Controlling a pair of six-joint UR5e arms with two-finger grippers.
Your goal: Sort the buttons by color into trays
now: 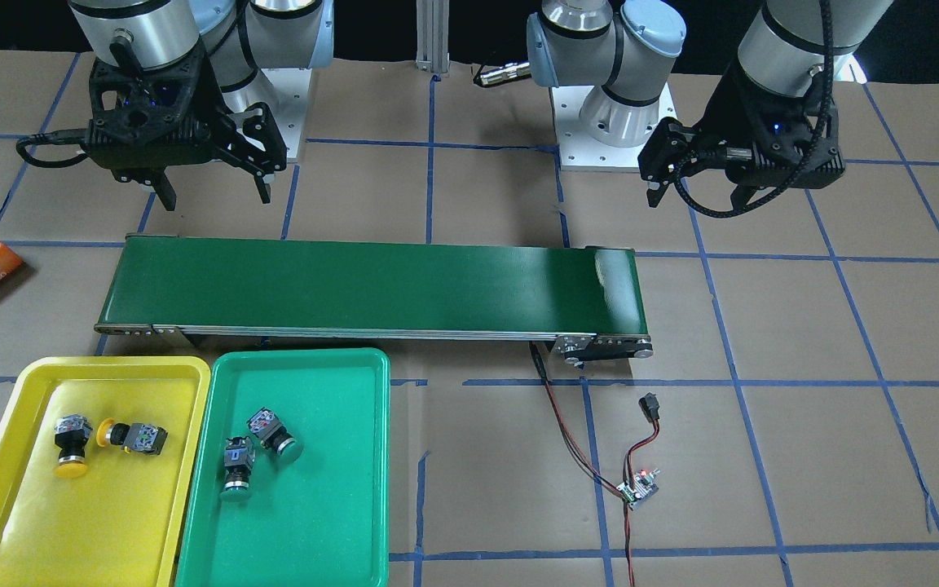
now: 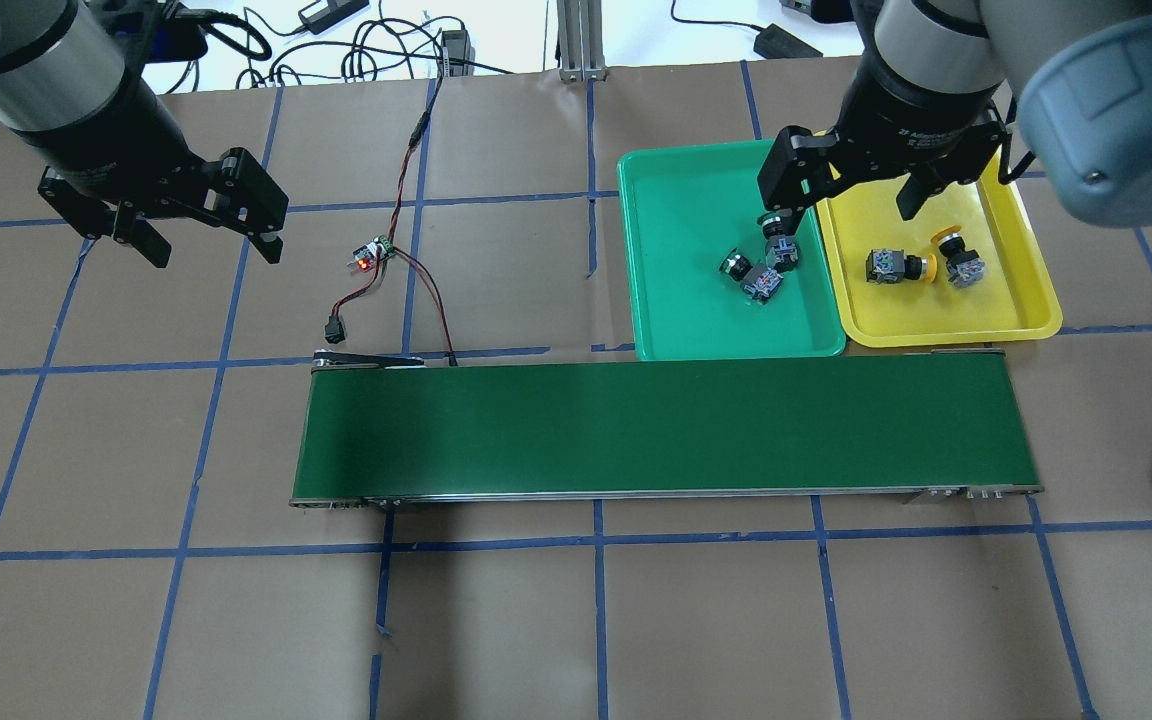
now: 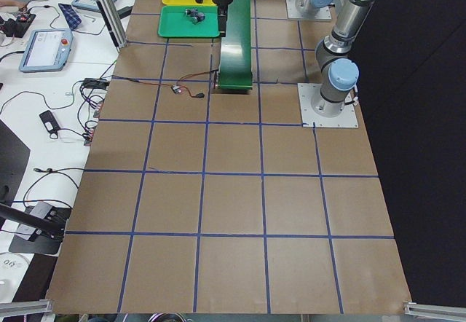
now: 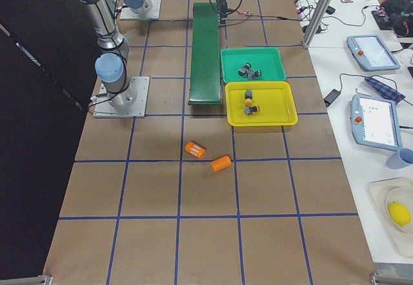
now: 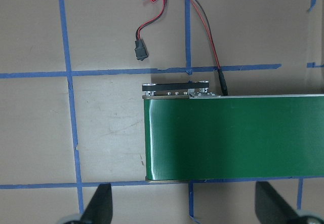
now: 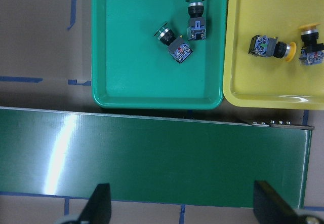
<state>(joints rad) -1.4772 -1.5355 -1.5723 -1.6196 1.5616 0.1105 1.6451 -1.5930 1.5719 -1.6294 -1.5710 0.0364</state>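
Yellow buttons: both are lying in the yellow tray, just beside each other
Green buttons: both are lying in the green tray
Right gripper: hanging spread wide; holding nothing
Left gripper: hanging spread wide; empty
Your move: sorting is looking complete; when you are retracting, be lifting straight up; be avoiding the tray rims
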